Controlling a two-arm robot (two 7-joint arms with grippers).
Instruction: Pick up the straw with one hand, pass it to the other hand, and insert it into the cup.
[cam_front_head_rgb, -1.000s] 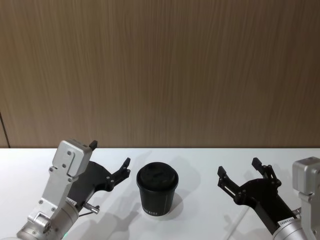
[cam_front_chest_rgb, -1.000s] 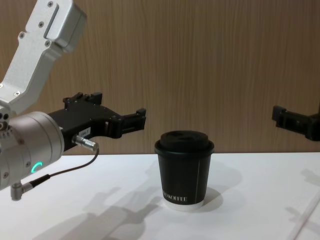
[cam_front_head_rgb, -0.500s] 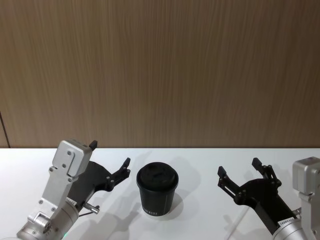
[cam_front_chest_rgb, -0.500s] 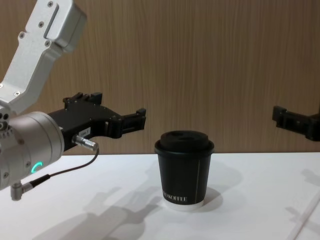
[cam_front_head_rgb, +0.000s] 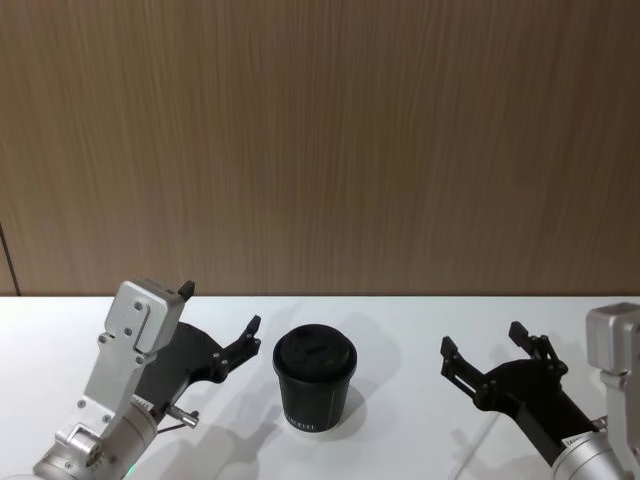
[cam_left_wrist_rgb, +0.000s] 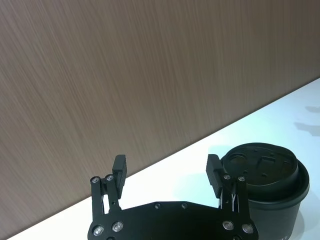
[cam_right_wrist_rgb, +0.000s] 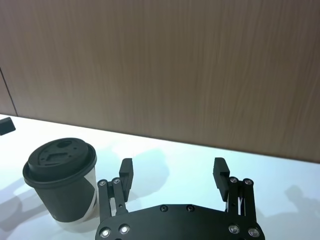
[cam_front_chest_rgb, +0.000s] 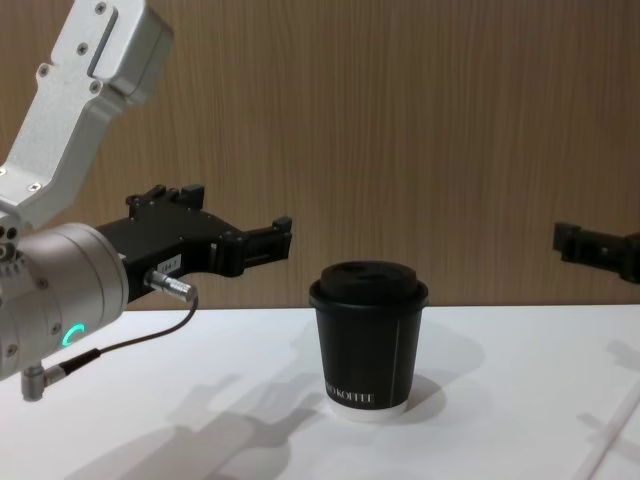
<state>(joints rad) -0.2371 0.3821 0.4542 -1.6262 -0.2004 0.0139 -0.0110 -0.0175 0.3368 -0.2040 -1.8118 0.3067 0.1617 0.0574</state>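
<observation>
Chest view catches straw (cam_front_chest_rgb: 608, 440) right of cup (cam_front_chest_rgb: 368, 340); wrist views show left tool (cam_left_wrist_rgb: 166, 162), right tool (cam_right_wrist_rgb: 172, 165) spread wide.

White table (cam_front_head_rgb: 404, 314) (wood-panel wall (cam_front_head_rgb: 320, 140) behind)

One cup (cam_front_head_rgb: 315, 380), one straw (cam_front_chest_rgb: 608, 440) on one surface (cam_front_head_rgb: 400, 320). Two grippers: left gripper (cam_front_head_rgb: 221, 307), right gripper (cam_front_head_rgb: 482, 339). Two fingers (cam_left_wrist_rgb: 120, 167) each.

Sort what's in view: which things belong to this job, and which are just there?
Job: cup, lid on; straw, lying on the table to its right; left gripper and right gripper, fingers open on both.
Just there: table; wood-panelled wall.
</observation>
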